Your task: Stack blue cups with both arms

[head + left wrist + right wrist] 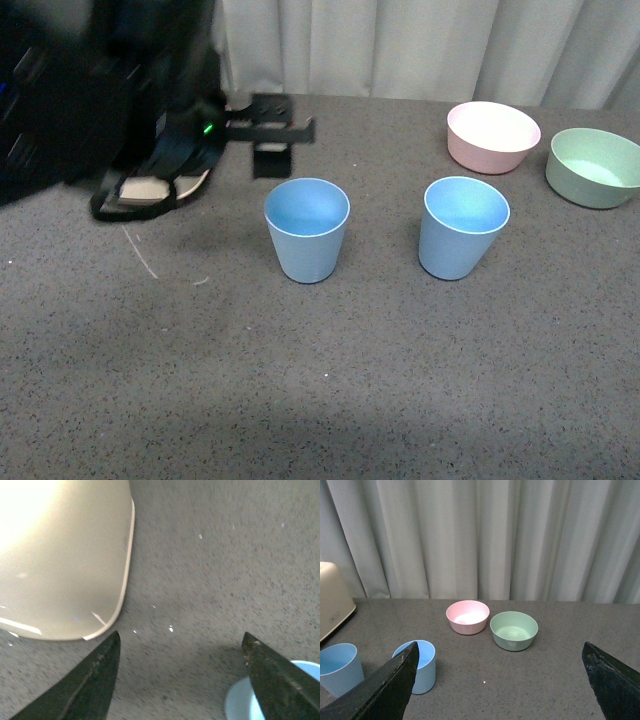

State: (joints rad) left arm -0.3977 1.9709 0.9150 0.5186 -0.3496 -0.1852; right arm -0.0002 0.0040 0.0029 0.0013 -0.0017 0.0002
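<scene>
A light blue tapered plastic tumbler and its twin stand upright, apart, on the grey speckled tabletop; a round pink bowl and a round green bowl sit behind the twin; all four hold nothing. The left gripper hangs near the first tumbler, jaws wide; the right gripper gapes wide too.

The left pincer gapes above grey tabletop, between a cream casing and a blue cup.
</scene>
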